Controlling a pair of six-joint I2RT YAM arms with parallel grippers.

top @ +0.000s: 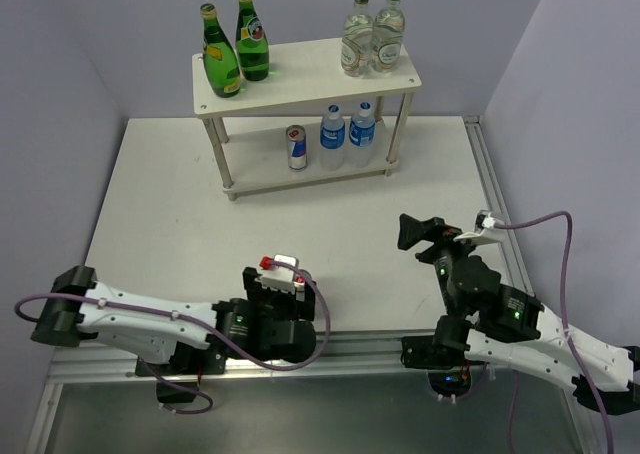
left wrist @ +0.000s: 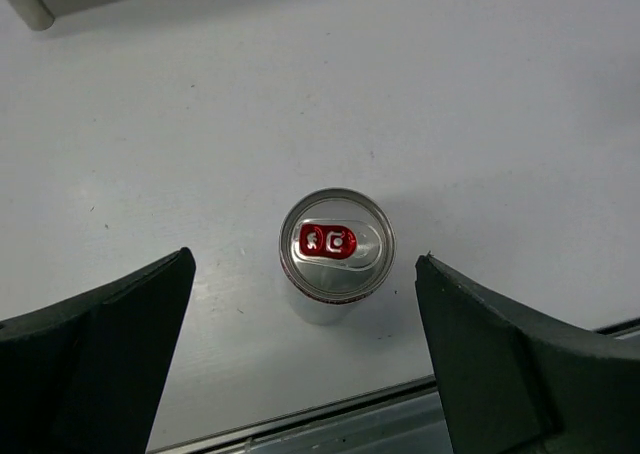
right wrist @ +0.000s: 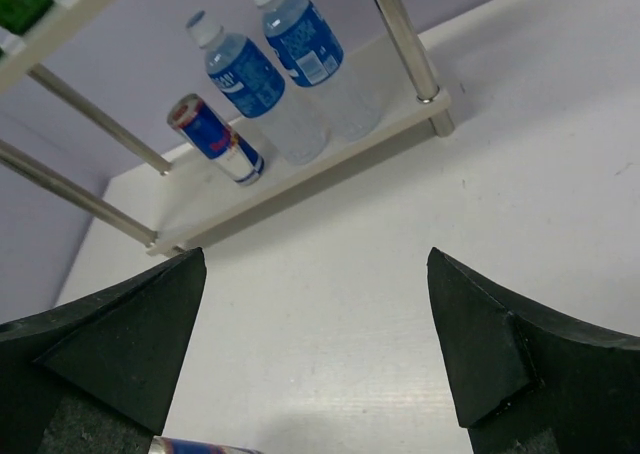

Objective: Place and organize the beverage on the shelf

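- Loose can [left wrist: 337,246]: silver, with a red pull-tab on its lid, seen from straight above. It stands upright on the white table [top: 180,224] close to the near edge and well apart from the shelf [top: 310,74].
- Shelved can [top: 296,147]: silver and blue with red print. It stands upright at the left of the lower board, just beside the water bottles [top: 346,134].
- Water bottles: clear, with blue labels and white caps. They stand side by side to the right of the can on the lower board.
- Green bottles [top: 230,46]: dark glass with yellow labels. They stand close together at the left end of the top board.
- Two clear glass bottles [top: 372,39] with green caps stand at the right end of the top board.
- Left arm: it lies low along the near edge, reaching in from the left, with its wrist turned down over the loose can.
- Left gripper [left wrist: 303,266]: the jaws are spread wide, one finger on each side of the loose can with a gap showing on both sides, so nothing is grasped.
- Right arm: it is folded at the near right, with the forearm raised and the wrist aimed at the shelf's lower board.
- Right gripper [right wrist: 316,259]: the jaws are released and wide apart, holding nothing. It hangs over bare table, well apart from the shelf.
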